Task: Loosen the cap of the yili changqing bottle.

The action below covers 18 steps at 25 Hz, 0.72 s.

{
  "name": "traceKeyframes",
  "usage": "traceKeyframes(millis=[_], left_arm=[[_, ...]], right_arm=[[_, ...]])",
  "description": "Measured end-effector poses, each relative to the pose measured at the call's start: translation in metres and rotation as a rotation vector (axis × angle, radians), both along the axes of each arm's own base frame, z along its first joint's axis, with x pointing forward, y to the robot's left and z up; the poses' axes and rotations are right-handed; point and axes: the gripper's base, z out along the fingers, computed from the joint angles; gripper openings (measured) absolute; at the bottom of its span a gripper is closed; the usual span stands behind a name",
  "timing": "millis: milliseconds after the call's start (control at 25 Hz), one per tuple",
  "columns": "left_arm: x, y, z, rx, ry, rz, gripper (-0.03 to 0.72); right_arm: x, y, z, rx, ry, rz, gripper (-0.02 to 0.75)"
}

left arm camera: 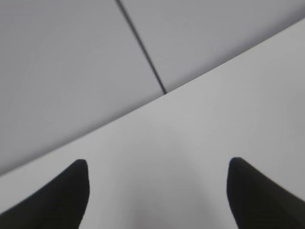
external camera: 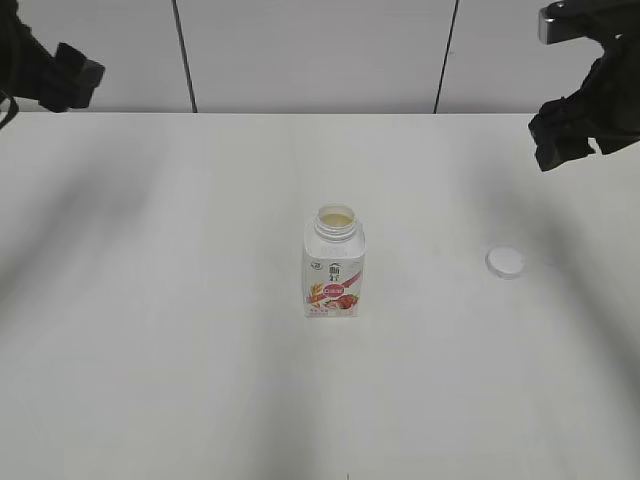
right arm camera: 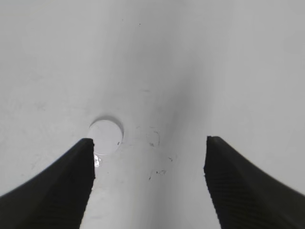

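Observation:
The yili changqing bottle [external camera: 334, 265] stands upright near the middle of the white table, its neck open and pale liquid showing inside. The white cap [external camera: 505, 262] lies flat on the table to the bottle's right; it also shows in the right wrist view [right arm camera: 106, 135], just beyond the left fingertip. My right gripper [right arm camera: 148, 143] is open and empty, raised at the far right [external camera: 570, 135]. My left gripper [left arm camera: 157, 167] is open and empty, raised at the far left [external camera: 60, 75]. The bottle is out of both wrist views.
The white table [external camera: 180, 330] ends at its far edge against a pale panelled wall [external camera: 300, 50] with dark vertical seams. Faint scuff marks [right arm camera: 159, 162] dot the tabletop between the right gripper's fingers.

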Motion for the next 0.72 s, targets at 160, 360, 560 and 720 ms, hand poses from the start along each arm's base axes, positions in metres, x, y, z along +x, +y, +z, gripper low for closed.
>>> traceKeyframes(millis=[160, 360, 560, 720], left_arm=[[-0.006, 0.018, -0.001, -0.056, 0.088, 0.247, 0.517], [-0.02, 0.029, -0.011, -0.008, 0.265, 0.379, 0.512], [-0.036, 0.028, -0.011, 0.015, 0.534, 0.406, 0.509], [-0.044, 0.03, 0.0, 0.026, 0.69, 0.461, 0.51]], right_arm=[[-0.007, -0.003, 0.015, -0.012, -0.031, 0.005, 0.566], [-0.016, -0.005, 0.024, -0.027, 0.003, 0.0, 0.566], [-0.027, -0.008, 0.028, -0.044, 0.073, -0.011, 0.566], [-0.038, -0.011, 0.034, -0.059, 0.134, -0.021, 0.566]])
